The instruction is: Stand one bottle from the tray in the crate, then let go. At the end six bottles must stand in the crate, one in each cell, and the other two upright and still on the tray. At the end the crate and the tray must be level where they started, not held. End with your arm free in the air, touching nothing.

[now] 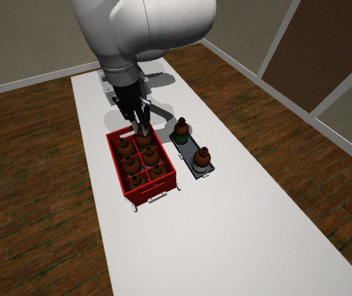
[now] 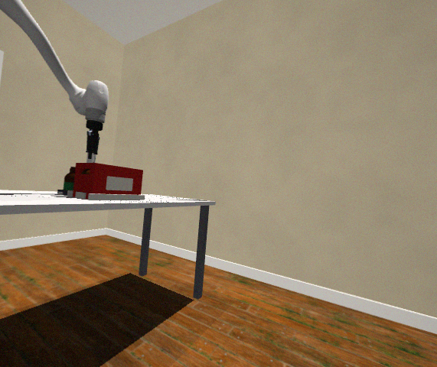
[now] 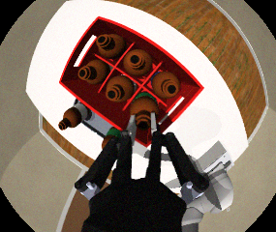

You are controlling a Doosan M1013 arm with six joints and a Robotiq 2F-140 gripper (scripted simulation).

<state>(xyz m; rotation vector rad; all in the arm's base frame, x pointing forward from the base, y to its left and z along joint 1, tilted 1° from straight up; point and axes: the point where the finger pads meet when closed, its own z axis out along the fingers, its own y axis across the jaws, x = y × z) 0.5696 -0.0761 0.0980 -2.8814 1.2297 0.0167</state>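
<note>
i see the white arm (image 2: 44, 51) reaching in from high on the left of the exterior view, its long link sloping down to a rounded wrist (image 2: 93, 99). below the wrist the black gripper (image 1: 140, 127) hangs straight down, close to vertical. in the wrist view its two fingers angle inward and are clamped on the neck of a bottle (image 1: 143, 139), one pad on each side, the linkages (image 3: 102, 168) splayed out behind them.
</note>
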